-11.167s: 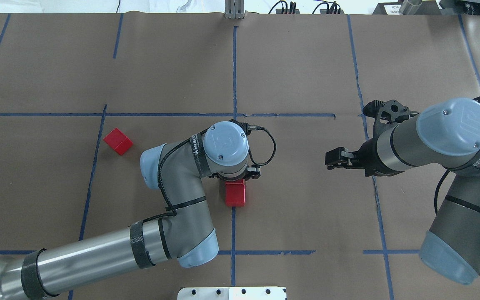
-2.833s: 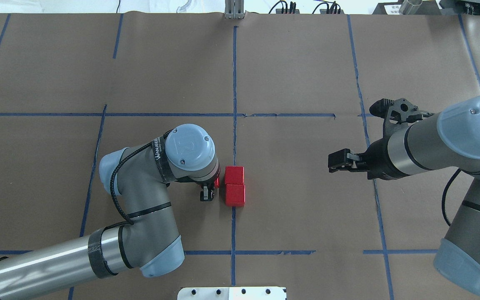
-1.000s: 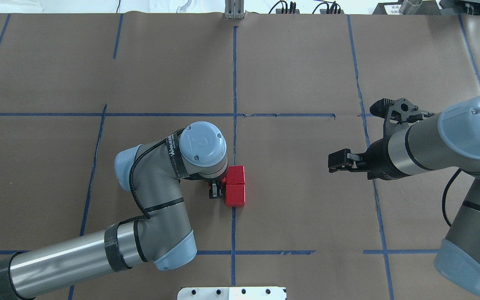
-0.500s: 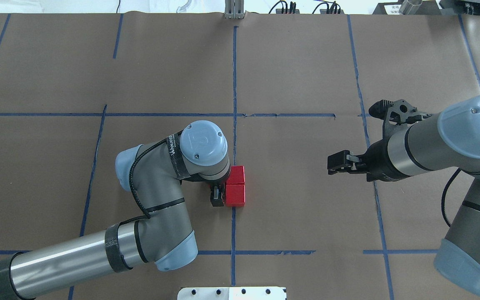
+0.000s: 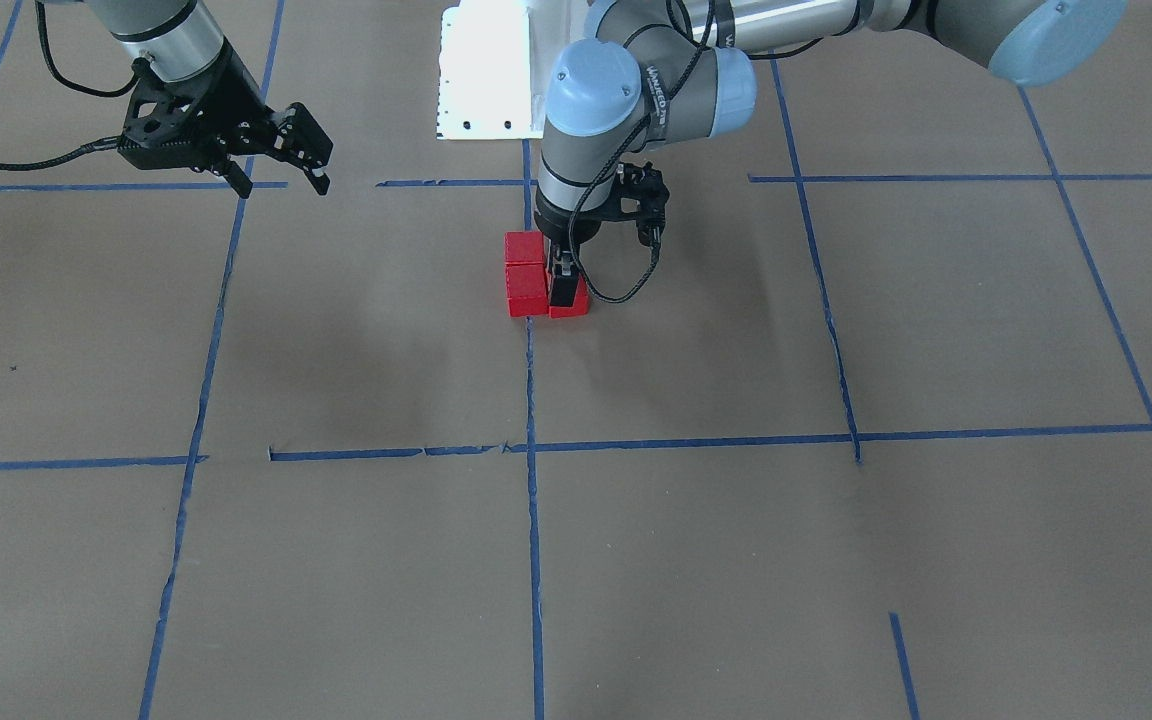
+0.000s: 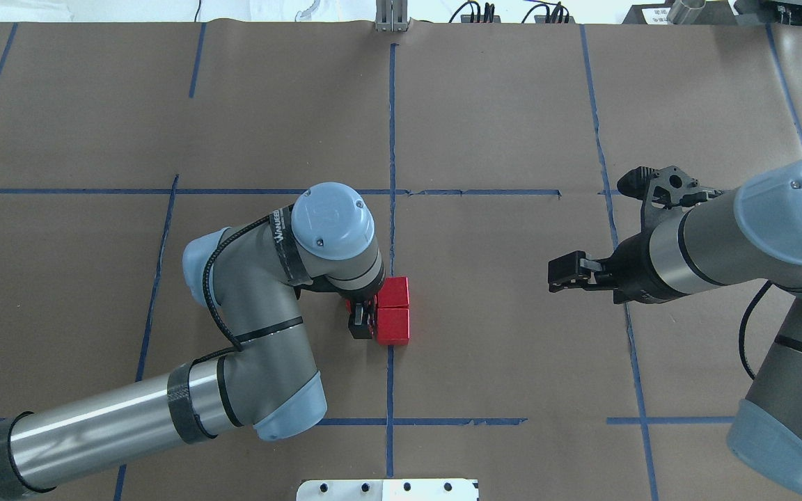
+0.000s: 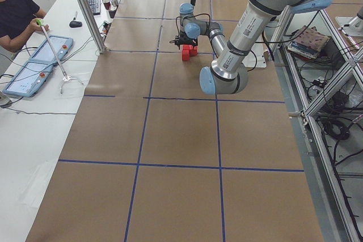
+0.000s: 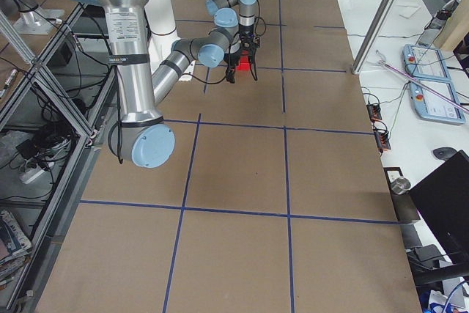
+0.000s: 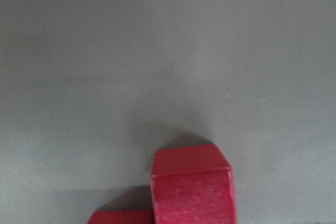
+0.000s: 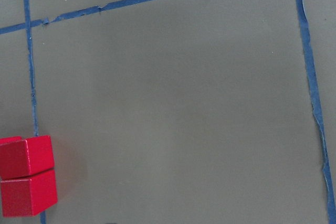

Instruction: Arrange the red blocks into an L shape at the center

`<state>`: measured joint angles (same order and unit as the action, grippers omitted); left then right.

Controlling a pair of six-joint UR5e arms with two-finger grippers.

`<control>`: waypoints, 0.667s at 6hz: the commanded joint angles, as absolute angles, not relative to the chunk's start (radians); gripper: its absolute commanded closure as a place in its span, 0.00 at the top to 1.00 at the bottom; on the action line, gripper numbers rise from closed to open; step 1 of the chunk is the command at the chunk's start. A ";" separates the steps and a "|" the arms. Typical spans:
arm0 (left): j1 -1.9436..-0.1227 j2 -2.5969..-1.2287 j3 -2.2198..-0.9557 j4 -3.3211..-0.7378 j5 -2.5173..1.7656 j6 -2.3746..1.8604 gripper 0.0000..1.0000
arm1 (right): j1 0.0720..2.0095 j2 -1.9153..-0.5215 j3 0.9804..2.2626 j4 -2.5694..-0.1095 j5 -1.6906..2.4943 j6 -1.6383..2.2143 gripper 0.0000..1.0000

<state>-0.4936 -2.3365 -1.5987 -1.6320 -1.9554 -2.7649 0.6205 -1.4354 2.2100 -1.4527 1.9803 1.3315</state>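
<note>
Two red blocks (image 6: 392, 292) (image 6: 392, 327) sit touching in a line on the centre tape line. They also show in the front view (image 5: 525, 248) (image 5: 526, 291) and the right wrist view (image 10: 26, 157). The third red block (image 5: 572, 300) rests on the table against the side of the block farther from the robot, which makes an L. My left gripper (image 5: 567, 290) straddles this third block, and its open black fingers stand clear of the block's faces. In the overhead view the wrist hides most of it (image 6: 361, 319). My right gripper (image 6: 558, 273) is open and empty, well to the right.
Brown paper with a blue tape grid (image 6: 391, 125) covers the table. A white base plate (image 6: 387, 489) sits at the robot's edge. An operator (image 7: 14, 12) sits at a side desk with a tablet.
My left arm fetched the third red block from the left and set it beside the pair. In the last second the left fingers opened fully to release the block and the wrist rose slightly. The right arm is still.
</note>
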 commanded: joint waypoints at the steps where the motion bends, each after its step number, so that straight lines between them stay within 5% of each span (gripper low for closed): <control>1: -0.543 -2.316 -1.691 -1.574 -1.999 -2.687 1.00 | 0.647 -1.440 2.209 -1.453 1.982 1.330 1.00; 4: -0.621 -2.182 -1.891 -1.477 -2.008 -2.313 1.00 | 0.818 -1.494 2.188 -1.453 2.119 1.316 1.00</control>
<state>-0.5885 -2.2400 -1.8320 -1.4868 -2.0020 -2.4388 0.7547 -1.4751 2.1986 -1.4527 2.0676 1.3240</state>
